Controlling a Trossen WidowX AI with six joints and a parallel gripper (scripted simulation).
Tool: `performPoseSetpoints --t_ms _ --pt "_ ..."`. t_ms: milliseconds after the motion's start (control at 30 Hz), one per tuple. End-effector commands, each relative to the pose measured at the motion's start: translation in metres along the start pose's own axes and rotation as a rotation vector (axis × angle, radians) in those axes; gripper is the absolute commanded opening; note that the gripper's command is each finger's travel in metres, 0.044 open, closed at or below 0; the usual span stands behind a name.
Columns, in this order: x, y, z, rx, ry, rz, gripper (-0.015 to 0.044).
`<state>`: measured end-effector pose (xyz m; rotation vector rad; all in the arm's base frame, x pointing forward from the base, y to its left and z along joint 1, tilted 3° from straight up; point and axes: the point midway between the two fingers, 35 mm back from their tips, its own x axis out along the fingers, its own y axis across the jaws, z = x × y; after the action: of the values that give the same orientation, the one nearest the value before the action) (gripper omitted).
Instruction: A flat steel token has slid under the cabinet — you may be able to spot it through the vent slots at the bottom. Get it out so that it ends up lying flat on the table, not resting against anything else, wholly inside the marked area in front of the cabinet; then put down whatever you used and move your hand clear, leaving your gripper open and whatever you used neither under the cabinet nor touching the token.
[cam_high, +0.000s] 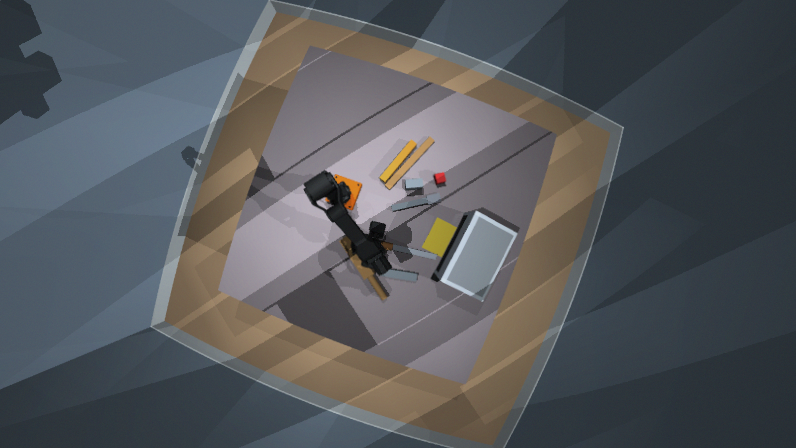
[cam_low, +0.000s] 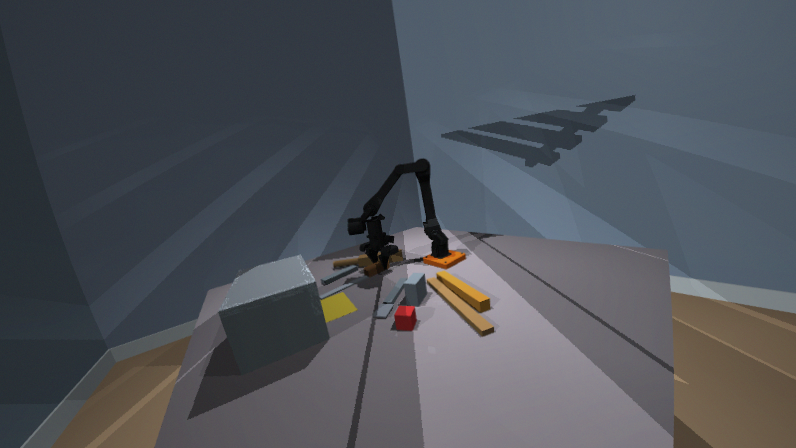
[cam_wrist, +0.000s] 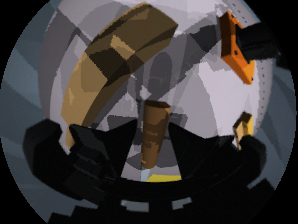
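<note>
"Where's the token?"

"I can't see it; by the task, it's under the cabinet (cam_high: 480, 256) (cam_low: 272, 325), beyond the yellow patch (cam_high: 438, 236) (cam_low: 338, 307) (cam_wrist: 165, 178)."

"And my gripper (cam_high: 385, 248) (cam_low: 379, 263) (cam_wrist: 153, 123)?"

"Parted, gripping nothing, its fingers either side of the brown handle (cam_high: 387, 245) (cam_low: 373, 269) (cam_wrist: 155, 134)."

"Which way does the tool run?"

"Its grey blade (cam_high: 414, 252) (cam_low: 340, 290) (cam_wrist: 145, 174) runs lengthwise from me toward the cabinet front, beside the patch. I'd lift straight up, so I don't drag the handle sideways."
</note>
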<state>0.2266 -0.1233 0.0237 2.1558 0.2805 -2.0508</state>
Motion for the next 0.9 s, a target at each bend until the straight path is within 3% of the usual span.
performPoseSetpoints --t_ms 0,300,400,867 --pt "0.0 0.0 0.0 0.0 0.0 0.0 0.0165" --pt "0.0 0.0 0.0 0.0 0.0 0.0 0.0085" --pt "0.0 0.0 0.0 0.0 0.0 0.0 0.0006" --pt "-0.001 0.001 -0.014 0.001 0.0 0.0 0.0"
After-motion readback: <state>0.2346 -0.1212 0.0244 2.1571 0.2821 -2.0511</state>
